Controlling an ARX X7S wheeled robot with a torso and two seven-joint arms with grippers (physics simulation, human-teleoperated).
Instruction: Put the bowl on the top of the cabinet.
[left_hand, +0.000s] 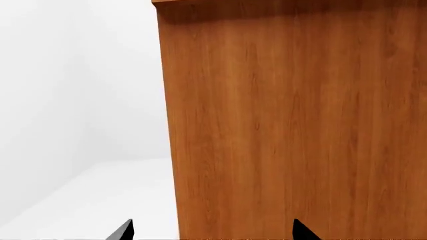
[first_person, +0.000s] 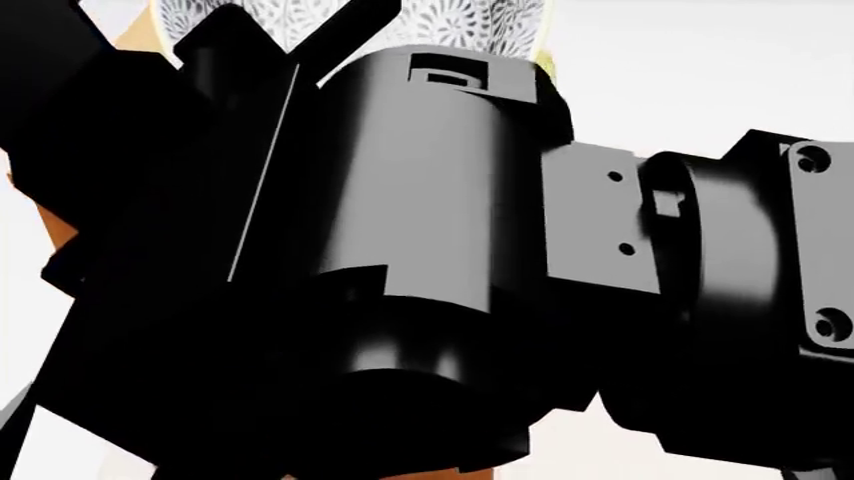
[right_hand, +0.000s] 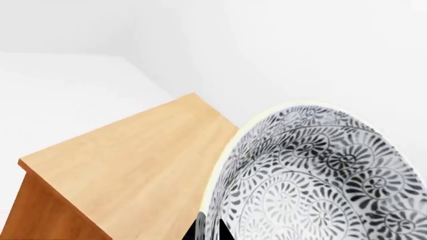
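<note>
In the right wrist view the bowl (right_hand: 320, 180), white with a dense black leaf pattern and a thin yellowish rim, is tilted and held above the cabinet's lighter flat top (right_hand: 133, 160). My right gripper (right_hand: 208, 231) is shut on the bowl's rim, one finger inside and one outside. In the head view a bit of the bowl (first_person: 454, 25) shows above my black arm, which blocks almost everything. In the left wrist view my left gripper (left_hand: 212, 232) is open and empty, facing the cabinet's orange-brown side (left_hand: 293, 125) from close by.
White floor (left_hand: 100, 200) and white walls lie around the cabinet. The cabinet's top edge shows in the left wrist view (left_hand: 167, 2). A sliver of orange-brown wood (first_person: 54, 235) shows at the left of the head view.
</note>
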